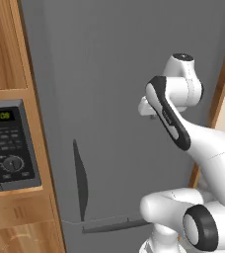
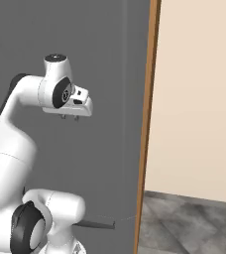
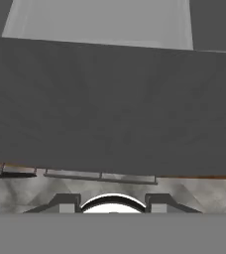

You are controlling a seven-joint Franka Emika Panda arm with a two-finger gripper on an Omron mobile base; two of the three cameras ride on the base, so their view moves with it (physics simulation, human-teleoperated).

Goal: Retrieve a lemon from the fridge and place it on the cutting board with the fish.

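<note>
The fridge [image 1: 114,74] is a tall matte grey appliance with its door shut, and a dark curved vertical handle [image 1: 80,180] sits low on its left side. My gripper [image 2: 69,118] hangs in front of the door at mid height, pointing down, a short way off the surface. Its two small fingertips [image 3: 68,203] stand apart with nothing between them, so it is open. In the hand view the grey fridge door [image 3: 113,104] spans the picture. The lemon, the cutting board and the fish are out of view.
A black microwave [image 1: 8,143] with a keypad and dial sits in wooden cabinetry [image 1: 16,217] left of the fridge. A dark horizontal handle [image 1: 112,226] runs along the fridge's lower part. Right of the fridge are a wooden trim [image 2: 147,124], a beige wall [image 2: 199,99] and grey floor [image 2: 189,223].
</note>
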